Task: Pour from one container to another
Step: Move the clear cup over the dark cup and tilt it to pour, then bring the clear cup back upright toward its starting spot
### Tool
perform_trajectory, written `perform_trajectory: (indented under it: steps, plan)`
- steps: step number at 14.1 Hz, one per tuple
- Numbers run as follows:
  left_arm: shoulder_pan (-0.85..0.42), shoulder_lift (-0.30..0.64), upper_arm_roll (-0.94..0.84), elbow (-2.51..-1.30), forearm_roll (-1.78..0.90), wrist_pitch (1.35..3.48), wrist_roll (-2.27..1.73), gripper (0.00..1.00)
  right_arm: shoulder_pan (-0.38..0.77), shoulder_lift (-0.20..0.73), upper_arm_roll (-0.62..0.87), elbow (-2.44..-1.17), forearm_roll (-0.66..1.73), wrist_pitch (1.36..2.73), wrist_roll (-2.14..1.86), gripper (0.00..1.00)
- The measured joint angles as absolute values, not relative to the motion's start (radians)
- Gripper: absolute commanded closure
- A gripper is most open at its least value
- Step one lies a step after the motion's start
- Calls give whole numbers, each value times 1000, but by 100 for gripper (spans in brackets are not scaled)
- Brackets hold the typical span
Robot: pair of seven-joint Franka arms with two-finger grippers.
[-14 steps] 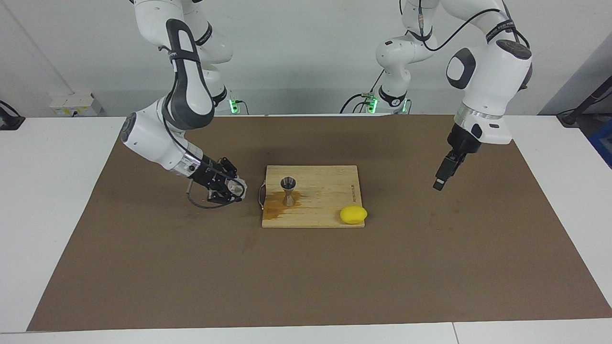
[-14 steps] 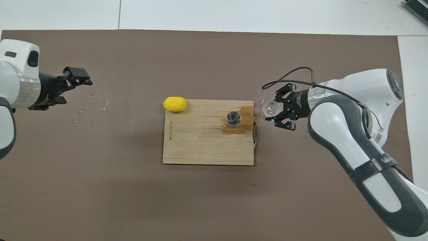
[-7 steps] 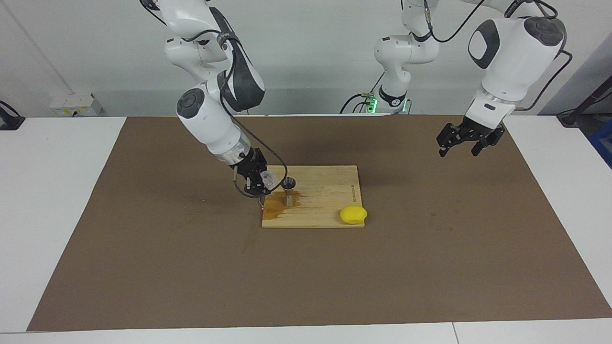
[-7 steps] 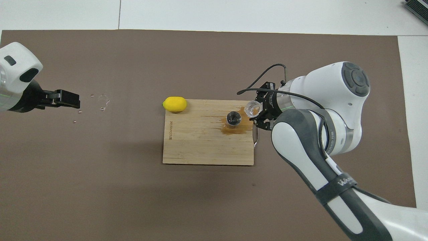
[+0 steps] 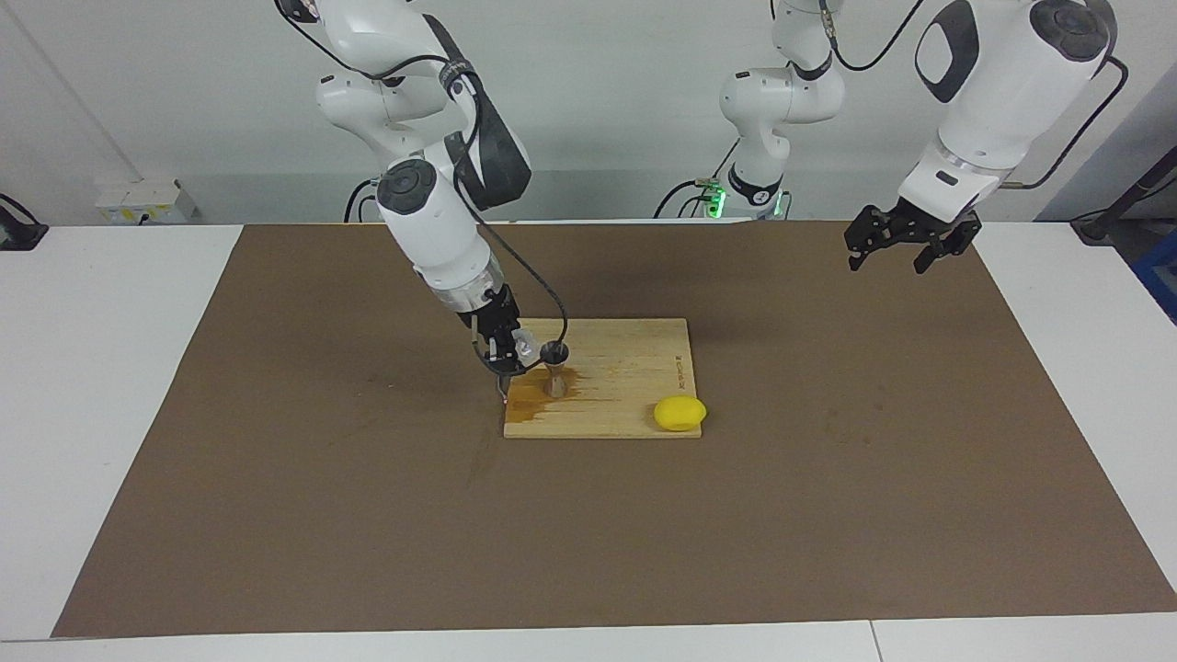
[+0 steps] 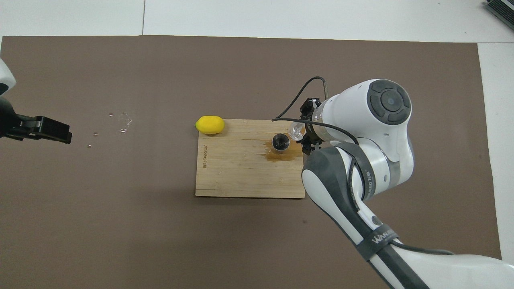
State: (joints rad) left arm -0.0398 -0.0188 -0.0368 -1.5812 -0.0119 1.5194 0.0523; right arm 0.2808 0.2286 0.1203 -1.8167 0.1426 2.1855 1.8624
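in the facing view the right hand (image 5: 511,354) is clamped on the small glass cup (image 5: 524,346), holding it tilted just beside the mouth of the steel jigger (image 5: 554,365), which stands upright on the wooden board (image 5: 625,386) near the handle edge, toward the right arm's end of the table (image 5: 119,386). a brown wet stain (image 5: 533,397) already spreads on the board around the jigger's foot, so liquid seems to have missed. the mouth is narrow and the cup's lip sits at its edge, so more tilt could send the stream down the outside. the cup looks about level with the rim; a nudge sideways might tip the narrow-waisted jigger. a lemon (image 5: 679,413) rests at the board's corner toward the left arm's end, well apart from the pour. the left hand (image 5: 904,248) waits in the air over the mat (image 5: 828,515), fingers spread wide and empty.

in the overhead view the glass cup (image 6: 296,130) sits just beside the jigger (image 6: 280,142), but the right arm's wrist hides most of the right hand (image 6: 306,134), so how near the lip is to the opening cannot be told. the glass is slick and textured; a wet grip could let it rotate. the left hand (image 6: 50,130) hangs near small droplets (image 6: 122,121) on the mat.
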Motion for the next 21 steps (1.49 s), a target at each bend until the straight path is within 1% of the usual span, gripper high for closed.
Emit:
perform_trajectory:
  steps: [5,12,19,21]
  plan:
    - [-34,-19,-39,-1584,-12,1536,53,0,328,234,121,-1813,4,2186,1878,100]
    - [-15,-17,-38,-1552,-26,1500,51,0,388,235,121,-1813,-190,2170,1893,100]
    - [-9,-24,-47,-1552,-26,1493,52,0,394,235,122,-1809,-209,2160,1933,100]
    - [-9,-24,-48,-1552,-26,1492,52,0,394,235,121,-1804,-160,2160,1963,100]
